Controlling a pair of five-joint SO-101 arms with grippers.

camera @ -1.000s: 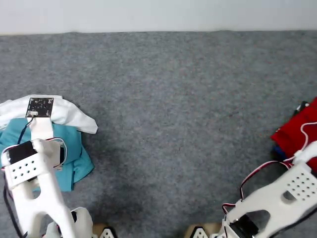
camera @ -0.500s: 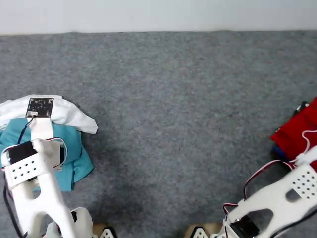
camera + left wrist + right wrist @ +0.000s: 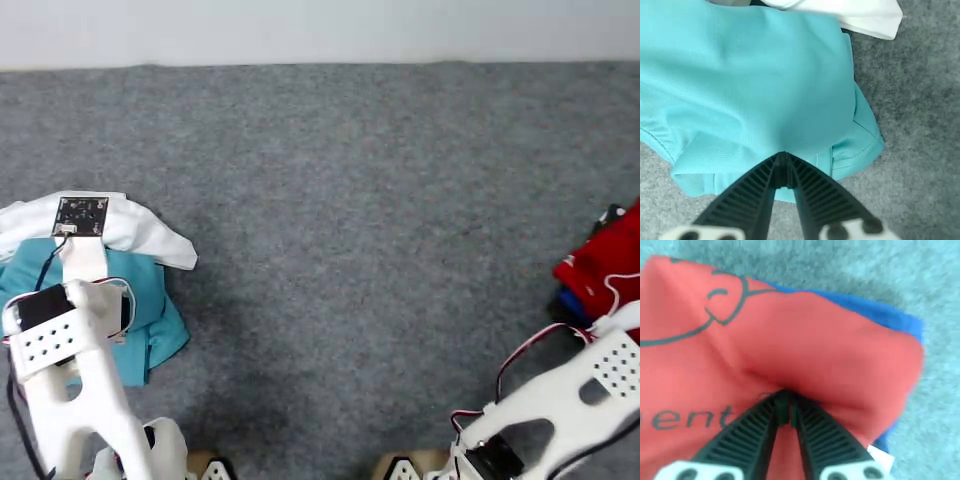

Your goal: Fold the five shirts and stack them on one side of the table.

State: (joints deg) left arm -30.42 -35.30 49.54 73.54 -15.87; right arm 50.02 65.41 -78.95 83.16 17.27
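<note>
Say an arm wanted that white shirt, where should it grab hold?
Probably the white shirt's pointed corner, coming from the bare middle of the table. That tip lies flat, sticking out past the teal shirt, so it could be pinched alone.

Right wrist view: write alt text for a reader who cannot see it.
The right tool is shut on a fold of a red shirt with dark printed lines. A blue shirt shows beneath it, on the grey table.

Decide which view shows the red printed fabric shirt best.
Right wrist view: the red printed fabric shirt is close, its dark print clear. High view catches one corner; left wrist view faces a turquoise fabric shirt.
</note>
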